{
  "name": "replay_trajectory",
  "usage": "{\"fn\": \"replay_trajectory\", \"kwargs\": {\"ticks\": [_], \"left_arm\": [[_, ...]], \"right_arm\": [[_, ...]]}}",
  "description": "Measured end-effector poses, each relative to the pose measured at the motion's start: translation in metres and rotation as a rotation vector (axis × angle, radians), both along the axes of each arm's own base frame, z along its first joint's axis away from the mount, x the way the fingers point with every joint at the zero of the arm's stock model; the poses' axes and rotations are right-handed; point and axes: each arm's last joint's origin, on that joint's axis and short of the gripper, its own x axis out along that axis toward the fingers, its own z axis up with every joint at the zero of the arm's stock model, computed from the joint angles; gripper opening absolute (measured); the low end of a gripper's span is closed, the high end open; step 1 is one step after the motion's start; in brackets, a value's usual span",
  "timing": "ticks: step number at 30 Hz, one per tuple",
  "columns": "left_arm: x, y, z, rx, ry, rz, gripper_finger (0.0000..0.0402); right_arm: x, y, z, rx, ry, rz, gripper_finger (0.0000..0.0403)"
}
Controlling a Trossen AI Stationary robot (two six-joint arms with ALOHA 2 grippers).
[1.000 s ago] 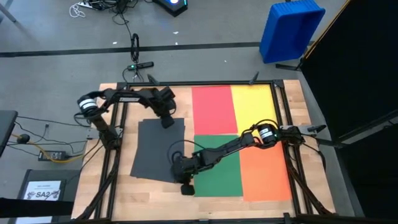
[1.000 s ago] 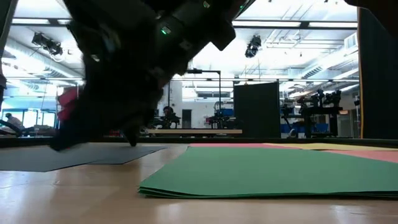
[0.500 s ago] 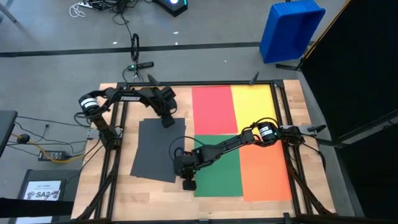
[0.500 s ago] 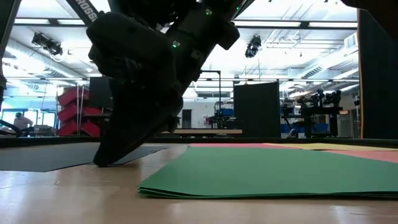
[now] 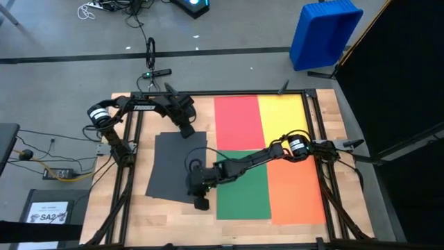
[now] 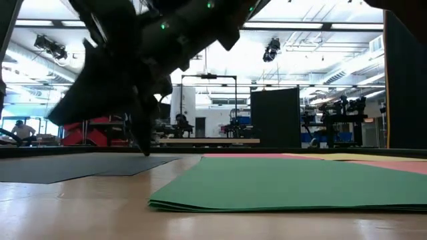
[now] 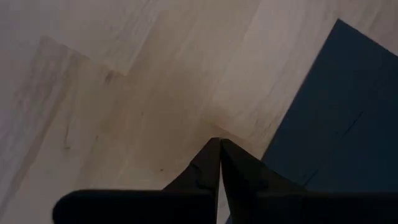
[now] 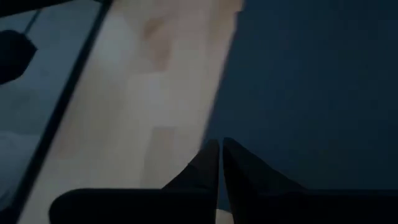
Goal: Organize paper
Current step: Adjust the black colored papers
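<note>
Dark grey sheet lies flat, long axis front-to-back, slightly skewed. Right gripper, fingers pressed together, sits at its near right corner; green sheet just beside. Left gripper, fingers pressed together, rests at the sheet's far edge

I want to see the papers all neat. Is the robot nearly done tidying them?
Mostly. The red sheet, yellow sheet, green sheet and orange sheet already lie edge to edge in a tidy block. The dark grey sheet lies crooked, apart from them. The right hand, shut, is at its near corner, and the left hand, shut, at its far edge. Straightening it looks like the job left.
</note>
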Motion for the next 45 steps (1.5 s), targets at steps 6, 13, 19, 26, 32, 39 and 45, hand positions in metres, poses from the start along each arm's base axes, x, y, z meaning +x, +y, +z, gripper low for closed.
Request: {"fn": "replay_trajectory", "kwargs": {"ticks": [6, 13, 19, 26, 32, 39, 45], "left_arm": [[0.000, 0.001, -0.005, -0.030, 0.012, -0.004, 0.0000], [-0.002, -0.001, -0.005, -0.048, 0.031, -0.006, 0.0000], [-0.002, -0.002, -0.006, -0.057, 0.032, -0.045, 0.0000], [-0.003, -0.003, -0.007, -0.064, 0.040, -0.068, 0.0000], [-0.004, -0.003, -0.007, -0.069, 0.043, -0.076, 0.0000], [-0.004, -0.004, -0.007, -0.070, 0.045, -0.076, 0.0000], [-0.004, -0.004, -0.007, -0.067, 0.047, -0.076, 0.0000]], "right_arm": [[0.006, -0.004, -0.039, 0.039, 0.074, -0.003, 0.0000], [0.002, -0.005, -0.051, 0.052, 0.176, -0.013, 0.0000], [-0.004, -0.005, -0.040, 0.066, 0.224, -0.036, 0.0000], [-0.016, -0.008, -0.025, -0.018, 0.298, -0.076, 0.0000], [-0.017, -0.010, -0.022, -0.036, 0.299, -0.073, 0.0000], [-0.017, 0.002, -0.009, -0.016, 0.234, -0.020, 0.0000], [-0.016, 0.016, -0.011, -0.005, 0.181, 0.035, 0.0000]]}}
